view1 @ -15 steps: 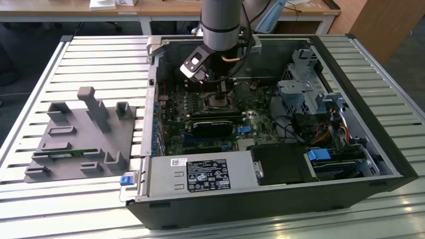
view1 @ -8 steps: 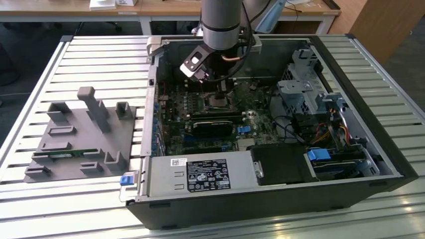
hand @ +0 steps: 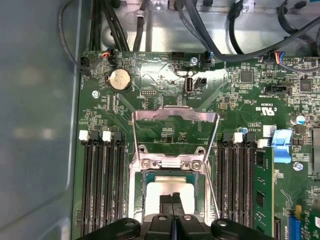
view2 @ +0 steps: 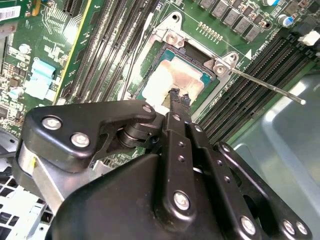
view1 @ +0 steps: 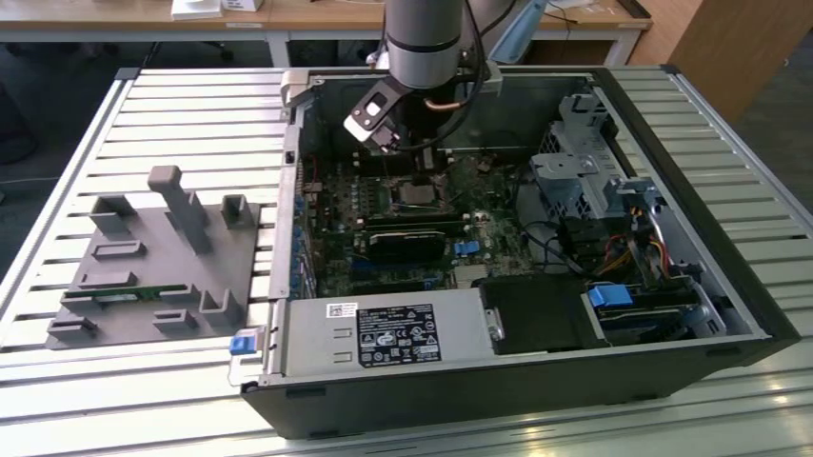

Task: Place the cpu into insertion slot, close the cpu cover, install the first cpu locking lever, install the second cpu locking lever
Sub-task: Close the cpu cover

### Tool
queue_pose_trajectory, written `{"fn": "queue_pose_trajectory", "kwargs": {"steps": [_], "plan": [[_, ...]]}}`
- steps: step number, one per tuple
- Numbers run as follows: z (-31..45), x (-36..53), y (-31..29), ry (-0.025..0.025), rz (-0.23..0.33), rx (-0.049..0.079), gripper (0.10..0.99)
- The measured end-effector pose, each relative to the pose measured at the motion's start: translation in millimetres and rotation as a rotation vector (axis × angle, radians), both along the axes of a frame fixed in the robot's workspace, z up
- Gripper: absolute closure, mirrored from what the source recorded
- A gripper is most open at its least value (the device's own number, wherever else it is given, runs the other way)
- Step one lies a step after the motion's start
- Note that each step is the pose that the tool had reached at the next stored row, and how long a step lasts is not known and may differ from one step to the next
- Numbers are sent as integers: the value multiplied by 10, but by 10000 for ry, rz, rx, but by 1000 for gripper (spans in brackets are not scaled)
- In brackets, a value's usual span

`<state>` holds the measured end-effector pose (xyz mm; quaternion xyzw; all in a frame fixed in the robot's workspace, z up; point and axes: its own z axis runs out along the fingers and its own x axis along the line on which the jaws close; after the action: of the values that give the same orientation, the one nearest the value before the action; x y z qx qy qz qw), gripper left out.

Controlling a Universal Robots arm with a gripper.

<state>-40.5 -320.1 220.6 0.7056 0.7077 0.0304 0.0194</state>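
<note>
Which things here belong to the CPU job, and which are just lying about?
Job: gripper, at the cpu; insertion slot holding it; cpu cover, open; locking lever, unlatched.
Lying about: grey fixture tray; memory slots; coin battery; power supply.

Pale tan cpu [view2: 170, 75], silvery cpu cover [hand: 175, 115], green circuit board [hand: 100, 117], black gripper [view2: 176, 97]

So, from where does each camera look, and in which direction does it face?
Exterior view: off the arm, high, looking down into the open computer case; the arm shows.
First wrist view: on the arm, looking past the gripper onto the cpu cover; fingertips show.
Second wrist view: on the arm, looking obliquely along the gripper, whose body shows.
Both wrist views share the cpu at the gripper's tip.
</note>
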Motion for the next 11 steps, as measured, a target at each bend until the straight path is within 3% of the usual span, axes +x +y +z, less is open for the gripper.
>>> {"fn": "queue_pose_trajectory", "kwargs": {"steps": [4, 11], "plan": [[54, 0, 0, 1, -1, 12, 980], [56, 0, -52, 3, -11, 20, 980]]}}
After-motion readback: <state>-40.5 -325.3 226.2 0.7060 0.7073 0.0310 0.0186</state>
